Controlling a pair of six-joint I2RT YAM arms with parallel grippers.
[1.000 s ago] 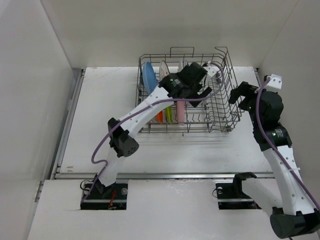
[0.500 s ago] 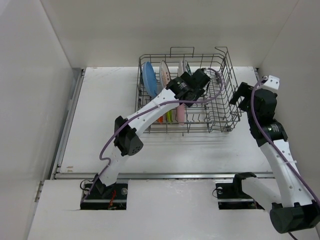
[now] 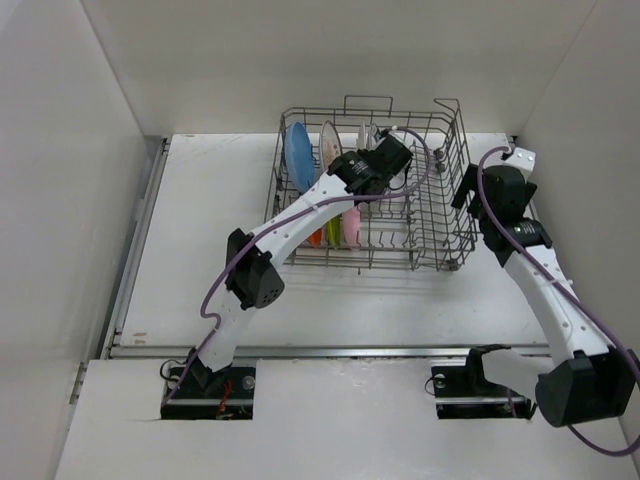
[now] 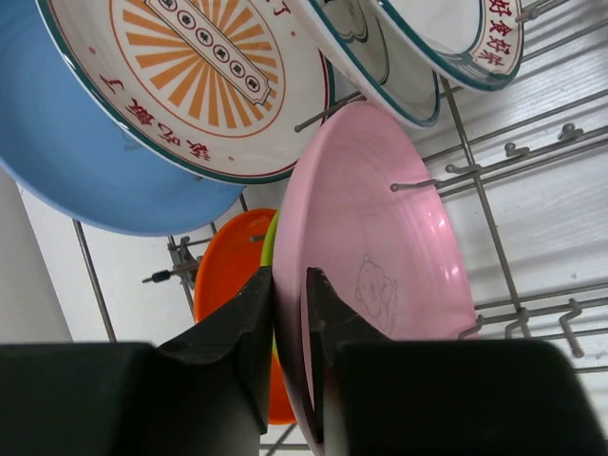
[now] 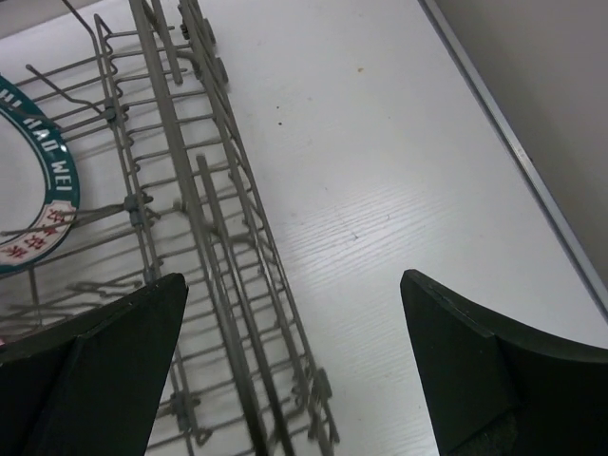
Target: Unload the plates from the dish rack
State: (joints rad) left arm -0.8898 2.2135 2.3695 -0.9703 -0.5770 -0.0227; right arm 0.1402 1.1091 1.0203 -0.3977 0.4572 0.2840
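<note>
left wrist — fingers [image 4: 249, 328], clamped on pink plate [image 4: 380, 247] (upright)

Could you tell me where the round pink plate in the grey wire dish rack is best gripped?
Grip its exposed top rim, coming at an angle from above. The round pink plate stands on edge between the tines of the grey wire dish rack, with a small lime-green plate close beside one face, so only the rim is free. The left gripper straddles it there.
</note>
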